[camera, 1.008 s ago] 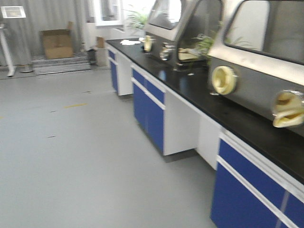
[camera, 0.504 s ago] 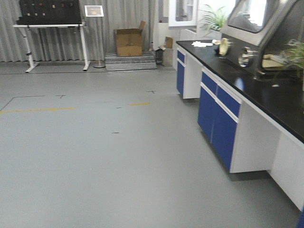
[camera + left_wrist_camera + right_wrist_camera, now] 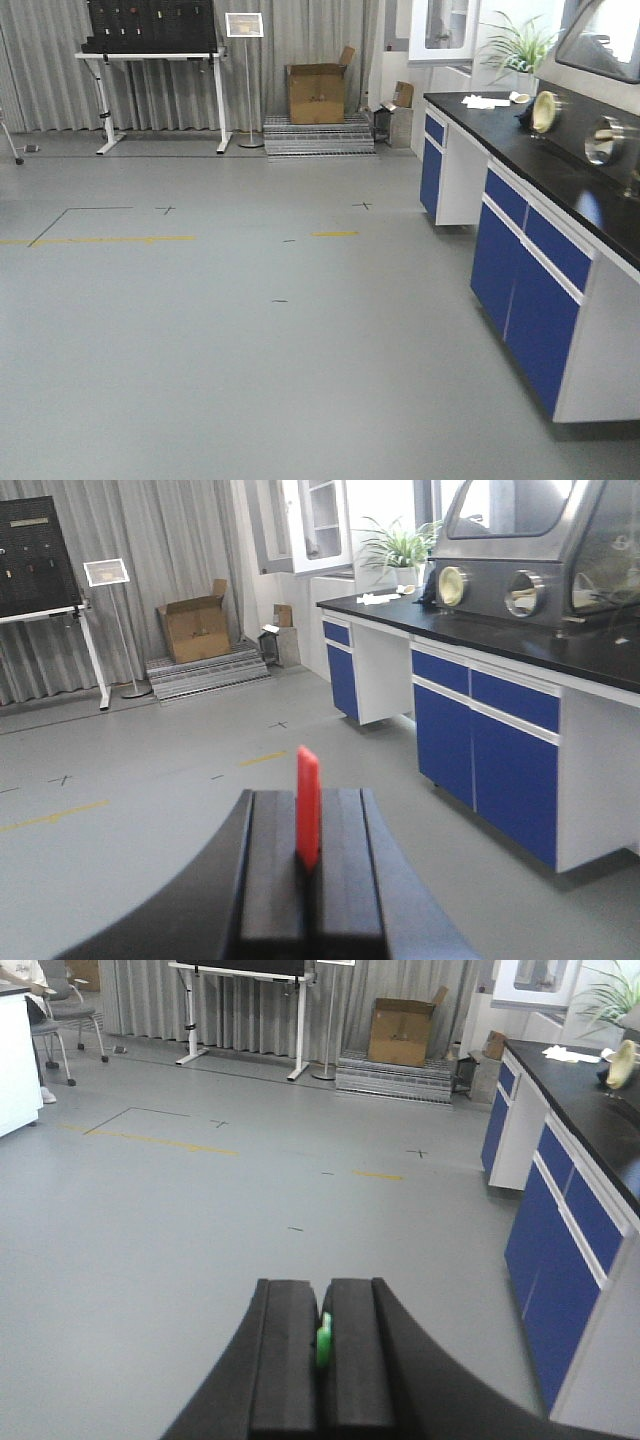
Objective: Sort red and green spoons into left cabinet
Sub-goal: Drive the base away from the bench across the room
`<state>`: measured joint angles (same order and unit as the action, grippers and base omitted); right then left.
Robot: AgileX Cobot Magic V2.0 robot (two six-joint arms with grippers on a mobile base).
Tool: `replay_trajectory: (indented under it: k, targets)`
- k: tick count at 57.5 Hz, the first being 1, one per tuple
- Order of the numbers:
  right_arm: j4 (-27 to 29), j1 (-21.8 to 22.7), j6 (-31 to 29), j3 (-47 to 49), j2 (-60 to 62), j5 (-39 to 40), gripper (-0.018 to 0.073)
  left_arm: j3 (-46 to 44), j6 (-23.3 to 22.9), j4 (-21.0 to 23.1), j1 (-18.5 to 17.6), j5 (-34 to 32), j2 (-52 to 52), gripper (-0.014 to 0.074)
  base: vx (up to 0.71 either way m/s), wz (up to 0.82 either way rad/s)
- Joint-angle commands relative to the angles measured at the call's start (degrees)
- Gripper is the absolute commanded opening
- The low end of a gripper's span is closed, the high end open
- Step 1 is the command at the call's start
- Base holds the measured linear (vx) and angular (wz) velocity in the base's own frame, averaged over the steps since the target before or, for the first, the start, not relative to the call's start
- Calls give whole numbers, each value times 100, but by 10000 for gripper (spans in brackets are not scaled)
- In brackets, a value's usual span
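Grip of the left gripper (image 3: pixel 306 798) clenched on the red spoon (image 3: pixel 308 815); only a flat, narrow strip of bright red plastic visible, pinched upright in the slit between the two black jaws, its rounded end standing out above the jaw tips; bowl hidden. Same on the other arm: right gripper (image 3: pixel 322 1285) pressed together around the green spoon (image 3: pixel 323 1342); just a small sliver of bright green showing, deep in the gap between the jaws, below their tips and not reaching beyond them; impossible to tell which part of the spoon. Ahead of both pairs of jaws, grey floor (image 3: pixel 200 350) with short yellow tape marks (image 3: pixel 110 240); off to the right of the jaws, well apart, a lab bench (image 3: pixel 530 290) with black top and blue doors; far ahead, a cardboard box (image 3: pixel 316 92).
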<state>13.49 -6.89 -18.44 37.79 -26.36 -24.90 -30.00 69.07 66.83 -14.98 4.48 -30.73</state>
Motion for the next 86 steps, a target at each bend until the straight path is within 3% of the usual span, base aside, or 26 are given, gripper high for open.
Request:
replay_trajectory:
  k: [1,86]
  targets:
    - [14,22,-14,152,-33,456,-4,-161,-39,91,-36,-207,-12,-1,47,11]
    - [14,22,-14,152,-33,456,-4,-143,-39,91,-36,-208,-12,-1,56,3]
